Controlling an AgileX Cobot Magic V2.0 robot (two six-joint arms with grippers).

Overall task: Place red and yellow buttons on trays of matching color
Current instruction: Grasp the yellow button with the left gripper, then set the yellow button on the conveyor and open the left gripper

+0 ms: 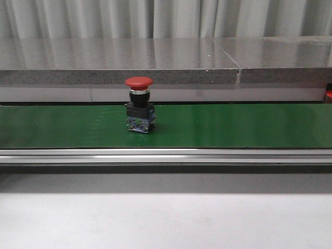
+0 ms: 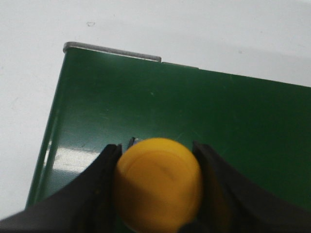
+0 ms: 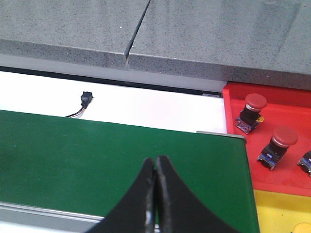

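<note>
The long green conveyor belt [image 1: 233,124] spans the front view, with a grey stone ledge [image 1: 155,59] behind it. At the belt's right end, in the right wrist view, lies the red plastic tray [image 3: 286,109], already carrying at least three red mushroom-head buttons [image 3: 253,110], and just beside it a yellow tray [image 3: 277,211] shown only in part.

One red mushroom-head push button on a black body [image 1: 139,104] stands upright near the middle of the belt, untouched.

The left gripper [image 2: 156,182] is clamped on a round yellow button cap [image 2: 158,179], a dark finger [image 2: 99,189] pressed on each side, held over a corner of the belt. Whether the button is lifted or resting cannot be told from this close view.

The right gripper [image 3: 155,194] is closed on nothing, fingertips pressed together above the belt near the trays.

Judgement: the step in hand is setting the yellow button down on the belt. Keep the squeeze steady on the cap, as a smooth dome may slip; lower it upright onto the green belt before letting go, well apart from the red tray.
</note>
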